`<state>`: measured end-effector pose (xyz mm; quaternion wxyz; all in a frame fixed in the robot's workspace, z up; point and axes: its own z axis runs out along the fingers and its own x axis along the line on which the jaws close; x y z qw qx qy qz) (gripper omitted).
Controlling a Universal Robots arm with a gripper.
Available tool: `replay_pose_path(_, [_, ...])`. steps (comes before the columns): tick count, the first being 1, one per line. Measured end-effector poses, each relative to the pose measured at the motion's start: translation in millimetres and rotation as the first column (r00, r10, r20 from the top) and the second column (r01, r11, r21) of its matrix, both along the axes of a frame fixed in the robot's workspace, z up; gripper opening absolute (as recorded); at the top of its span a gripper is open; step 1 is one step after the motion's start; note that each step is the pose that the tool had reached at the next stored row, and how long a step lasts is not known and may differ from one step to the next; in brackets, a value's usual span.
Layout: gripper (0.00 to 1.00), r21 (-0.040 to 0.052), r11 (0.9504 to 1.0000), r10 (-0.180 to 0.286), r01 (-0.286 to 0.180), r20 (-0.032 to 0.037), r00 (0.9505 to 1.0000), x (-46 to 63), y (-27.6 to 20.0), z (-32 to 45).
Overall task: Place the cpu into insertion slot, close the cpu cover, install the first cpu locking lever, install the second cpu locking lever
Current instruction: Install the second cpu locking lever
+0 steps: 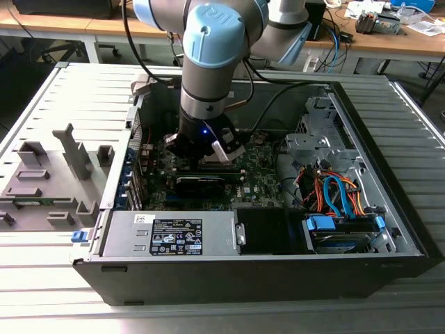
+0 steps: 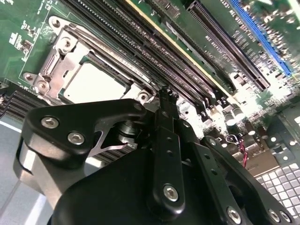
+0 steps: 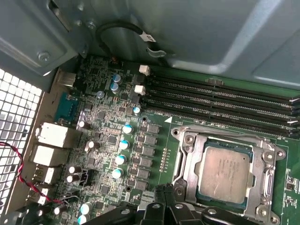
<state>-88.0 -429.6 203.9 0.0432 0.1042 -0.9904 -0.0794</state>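
Jaws of the gripper are pressed together with nothing between them, forming one narrow black tip that hangs just beside the metal frame of the insertion slot on the green motherboard. A closed, slim tip like this suits pushing or hooking a thin part rather than grasping, so the arm seems placed for work on the socket hardware, not for carrying anything.

Just ahead of the jaws, the cpu lies flat inside the slot. It is a small square chip with a dull silver-grey metal top, bearing faint print and rounded corners. Around it sits the cpu cover, a thin silvery frame with a square window through which the chip's top shows; the cover looks lowered over the chip. Whether either locking lever is latched cannot be told.

Beyond the socket from the jaws run long black memory slots. In the exterior view, the arm reaches straight down into an open computer case lying on a slatted grey table.
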Motion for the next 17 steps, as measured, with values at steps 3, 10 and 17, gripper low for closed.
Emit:
replay_pose_path(3, [0.11, 0.0082, 1.0000, 0.000, 0.000, 0.0001, 1.0000, 0.0, -4.5, -1.3])
replay_pose_path(10, [0.11, 0.0079, 1.0000, 0.000, 0.000, -0.0001, 1.0000, 0.0, -12.7, -3.3])
replay_pose_path(17, [0.11, 0.0082, 1.0000, 0.000, 0.000, 0.0000, 1.0000, 0.0, -9.4, -3.4])
